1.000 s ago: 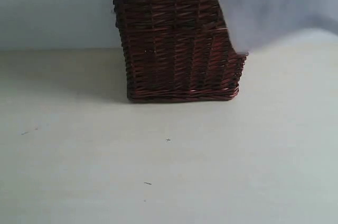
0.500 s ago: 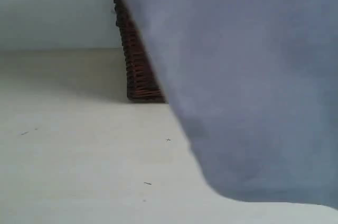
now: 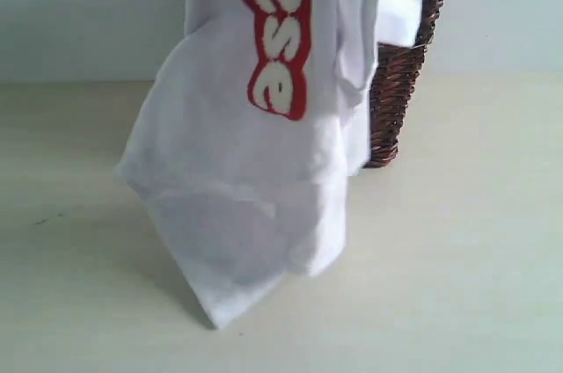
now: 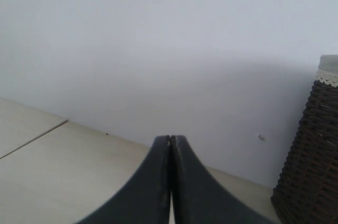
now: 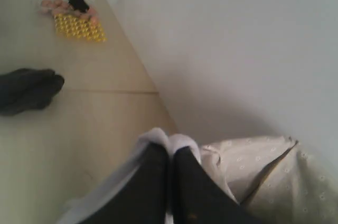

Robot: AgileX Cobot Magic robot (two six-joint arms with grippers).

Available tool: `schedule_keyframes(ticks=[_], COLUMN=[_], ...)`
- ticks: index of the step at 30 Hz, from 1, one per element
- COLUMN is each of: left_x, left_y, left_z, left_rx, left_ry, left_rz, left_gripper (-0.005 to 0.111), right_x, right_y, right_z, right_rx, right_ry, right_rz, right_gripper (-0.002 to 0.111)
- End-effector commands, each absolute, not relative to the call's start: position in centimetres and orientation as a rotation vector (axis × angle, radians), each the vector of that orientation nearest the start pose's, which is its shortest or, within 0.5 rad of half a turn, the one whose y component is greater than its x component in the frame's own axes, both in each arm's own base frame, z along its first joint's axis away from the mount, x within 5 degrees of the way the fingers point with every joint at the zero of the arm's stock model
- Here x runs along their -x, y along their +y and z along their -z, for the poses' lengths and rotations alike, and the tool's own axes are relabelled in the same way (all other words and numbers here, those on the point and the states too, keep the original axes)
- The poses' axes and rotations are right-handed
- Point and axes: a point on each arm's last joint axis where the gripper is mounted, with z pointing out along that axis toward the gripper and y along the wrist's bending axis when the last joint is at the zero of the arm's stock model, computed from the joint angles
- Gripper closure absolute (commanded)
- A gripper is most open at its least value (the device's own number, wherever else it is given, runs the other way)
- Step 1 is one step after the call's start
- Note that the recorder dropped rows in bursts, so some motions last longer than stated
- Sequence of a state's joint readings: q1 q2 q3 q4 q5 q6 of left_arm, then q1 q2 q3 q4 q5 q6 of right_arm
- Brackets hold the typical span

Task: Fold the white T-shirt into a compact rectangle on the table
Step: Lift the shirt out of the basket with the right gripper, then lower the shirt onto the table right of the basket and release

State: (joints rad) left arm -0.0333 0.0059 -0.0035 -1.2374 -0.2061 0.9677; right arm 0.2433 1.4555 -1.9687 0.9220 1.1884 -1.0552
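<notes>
Right gripper (image 5: 170, 147), black jaws pressed together, is pinching a fold of the white cotton T-shirt with red-outlined letters (image 3: 237, 179). The shirt is hanging above the middle of the pale beige table (image 3: 457, 259), draping in front of the dark brown wicker basket (image 3: 396, 83) near the far edge. Left gripper (image 4: 170, 139) is hovering clenched and empty.

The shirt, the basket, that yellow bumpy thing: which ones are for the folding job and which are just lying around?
For the job: white T-shirt, table, right gripper pinching the shirt.
Just lying about: wicker basket, yellow bumpy mat, dark cloth lump.
</notes>
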Motion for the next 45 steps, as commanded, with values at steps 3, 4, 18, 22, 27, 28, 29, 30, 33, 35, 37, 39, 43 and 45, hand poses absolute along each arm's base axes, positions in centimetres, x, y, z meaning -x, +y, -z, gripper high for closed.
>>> schedule_keyframes(ticks=[3,4,18,22,27,28,29,30,33,35,37,39,43,45], left_x=[-5.4,-5.4,-5.4,-5.4,-5.4,-5.4,-5.4,-5.4,-5.4,-5.4,-5.4,-5.4,-5.4,-5.4], left_y=[1.6,1.6,1.6,1.6,1.6,1.6,1.6,1.6,1.6,1.6,1.6,1.6,1.6,1.6], left_z=[-21.9,-21.9,-21.9,-21.9,-21.9,-21.9,-21.9,-21.9,-21.9,-21.9,-21.9,-21.9,-21.9,-21.9], left_rx=[0.318,0.318,0.318,0.318,0.318,0.318,0.318,0.318,0.318,0.318,0.318,0.318,0.318,0.318], left_ry=[1.383,1.383,1.383,1.383,1.383,1.383,1.383,1.383,1.383,1.383,1.383,1.383,1.383,1.383], left_rz=[0.104,0.104,0.104,0.104,0.104,0.104,0.104,0.104,0.104,0.104,0.104,0.104,0.104,0.104], left_gripper=[0.107,0.107,0.107,0.107,0.107,0.107,0.107,0.107,0.107,0.107,0.107,0.107,0.107,0.107], right_x=[-25.6,-26.1,-29.8,-29.3,-26.5,-26.2,-26.0,-26.0,-26.3,-26.4,-26.4,-26.0,-25.1,-24.9], right_y=[12.9,12.9,13.6,12.2,9.2,9.0,8.4,8.0,6.2,5.4,4.4,3.9,3.7,3.7], right_z=[-52.4,-52.0,-45.4,-43.8,-44.2,-43.9,-43.0,-42.6,-40.6,-40.2,-39.8,-39.5,-38.3,-37.8], right_rx=[1.265,1.271,1.369,1.425,1.453,1.472,1.505,1.517,1.481,1.413,1.329,1.293,1.312,1.323], right_ry=[1.516,1.534,1.695,1.791,1.815,1.834,1.876,1.901,2.056,2.111,2.126,2.085,2.092,2.104], right_rz=[-0.504,-0.498,-0.534,-0.332,0.035,0.052,0.12,0.161,0.371,0.464,0.601,0.671,0.663,0.659], right_gripper=[0.108,0.108,0.108,0.108,0.108,0.108,0.108,0.108,0.108,0.108,0.108,0.108,0.108,0.108])
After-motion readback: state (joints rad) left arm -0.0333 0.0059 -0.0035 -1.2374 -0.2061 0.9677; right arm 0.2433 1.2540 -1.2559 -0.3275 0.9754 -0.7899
